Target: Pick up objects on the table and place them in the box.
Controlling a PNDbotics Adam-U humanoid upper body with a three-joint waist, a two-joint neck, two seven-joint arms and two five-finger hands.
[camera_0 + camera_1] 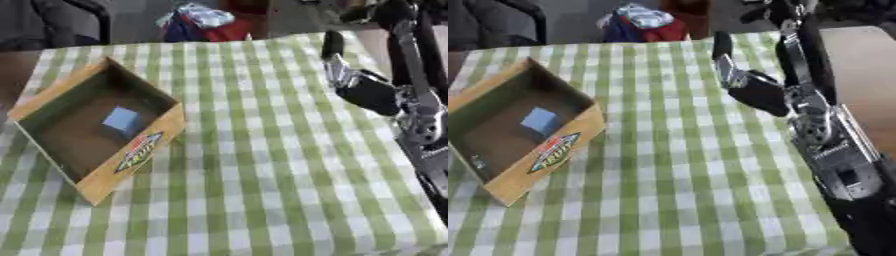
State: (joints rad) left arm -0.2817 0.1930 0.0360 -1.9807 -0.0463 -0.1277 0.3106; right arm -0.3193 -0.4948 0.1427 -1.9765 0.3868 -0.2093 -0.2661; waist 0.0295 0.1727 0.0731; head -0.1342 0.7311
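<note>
Since a blue block [121, 120] already lies in the box [131, 165] and the table [262, 200] seems bare, little remains; the right robot hand [741, 80] hovers, fingers spread but bent, holding nothing.

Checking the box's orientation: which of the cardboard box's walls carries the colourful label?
The cardboard box's low wall nearest the camera: its outside bears the colourful label; the other walls look plain brown.
</note>
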